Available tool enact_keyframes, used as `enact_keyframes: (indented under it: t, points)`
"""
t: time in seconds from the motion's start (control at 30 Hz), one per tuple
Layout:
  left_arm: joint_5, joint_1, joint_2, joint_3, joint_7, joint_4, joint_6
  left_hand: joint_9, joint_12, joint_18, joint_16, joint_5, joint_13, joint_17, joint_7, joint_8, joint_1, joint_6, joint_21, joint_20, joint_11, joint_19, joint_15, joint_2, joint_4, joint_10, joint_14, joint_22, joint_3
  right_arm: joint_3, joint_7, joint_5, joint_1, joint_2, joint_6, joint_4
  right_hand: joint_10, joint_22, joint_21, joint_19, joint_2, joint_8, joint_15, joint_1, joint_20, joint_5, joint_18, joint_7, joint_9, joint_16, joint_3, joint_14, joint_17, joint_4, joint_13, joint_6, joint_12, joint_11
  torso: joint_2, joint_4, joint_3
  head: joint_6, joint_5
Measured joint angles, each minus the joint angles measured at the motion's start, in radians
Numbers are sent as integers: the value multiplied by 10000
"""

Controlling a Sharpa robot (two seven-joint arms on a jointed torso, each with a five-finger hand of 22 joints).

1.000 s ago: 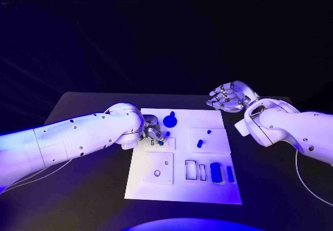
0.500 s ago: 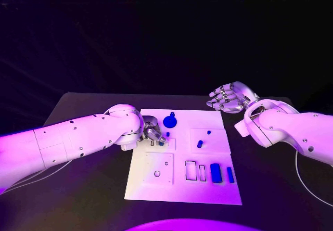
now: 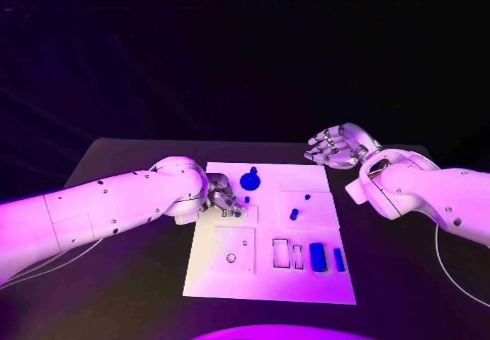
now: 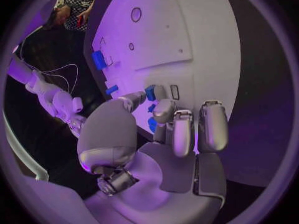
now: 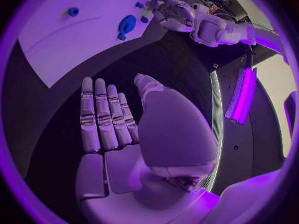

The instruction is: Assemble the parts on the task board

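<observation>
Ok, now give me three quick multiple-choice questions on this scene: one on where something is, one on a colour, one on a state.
1. Where is the right hand?
A. resting on the left arm
B. above the table, off the board's far right corner
C. flat on the board's near edge

2. What colour are the parts?
A. blue
B. yellow
C. green

3. What state is the right hand in?
A. gripping a part
B. closed in a fist
C. open, holding nothing

Answers:
1 B: the head view shows it off the board, with black table under it.
2 A: each piece stands out blue against the white board.
3 C: the right wrist view shows its fingers straight and its palm bare.
</observation>
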Motion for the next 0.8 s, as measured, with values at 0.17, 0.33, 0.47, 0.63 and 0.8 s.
enact_keyframes:
  t: [0.17, 0.33, 0.47, 0.63, 0.8]
  points:
    - [122, -2, -148, 203, -9, 162, -34, 20, -79, 0, 0, -44, -142, 0, 0, -38, 45, 0, 0, 0, 42, 0, 0, -45, 105, -43, 0, -13, -195, -1, 15, 4, -9, -2, -5, -29, 0, -64, 0, -35, 0, 0, 18, 0, 35, 0, 0, 36, -11, -36, 0, -51, -52, 0, 0, 36, -42, 0, 0, 4, 1, 57, -1]
    - [298, 77, -239, 441, -11, 193, -90, 37, -222, 1, 0, -43, -360, 0, 54, -38, 45, -55, -41, 0, 55, -1, 0, -45, 96, -167, 0, -78, -259, -6, 19, 23, -12, -17, -13, -109, 0, -91, 0, -108, -40, 0, 18, -40, 33, 0, 1, 36, -20, -78, 0, -51, -71, 0, 1, 36, -42, 0, -5, 17, 1, 122, 7]
    - [425, 282, -273, 611, -13, -3, -116, 64, -337, 0, -62, -43, -492, 0, 99, -38, 45, -137, -120, -38, 91, -79, 0, -45, 131, -281, 0, -191, -390, -10, 19, 48, -12, -24, -21, -172, 0, -103, 0, -108, -40, 0, 18, -40, 32, 0, 1, 36, -20, -78, 0, -50, -78, 0, 1, 36, -42, 0, -9, 18, 0, 164, 34]
    - [436, 578, -172, 680, -25, -610, -93, 100, -670, 1, -117, -43, -907, 0, 218, -114, 253, -433, -195, 30, 177, -221, 1, -10, 109, -624, 0, -390, -549, -14, 18, 91, -13, -25, -23, -197, 0, -103, 0, -108, -40, 0, 18, -40, 33, 0, 0, 36, -20, -78, 0, -50, -77, 0, 1, 36, -42, 0, -9, 20, 7, 201, 42]
    - [332, 857, 163, 717, -38, -1391, 23, 95, -714, 1, -117, -43, -1003, 0, 271, -235, 307, -632, -263, 66, 235, -286, 0, 44, 146, -705, -1, -450, -648, -14, 15, 128, -13, -15, -23, -208, 0, -102, 0, -107, -39, 0, 18, -40, 32, 0, 1, 35, -20, -77, 0, -50, -77, 0, 1, 36, -41, 0, 7, 17, 1, 232, 52]
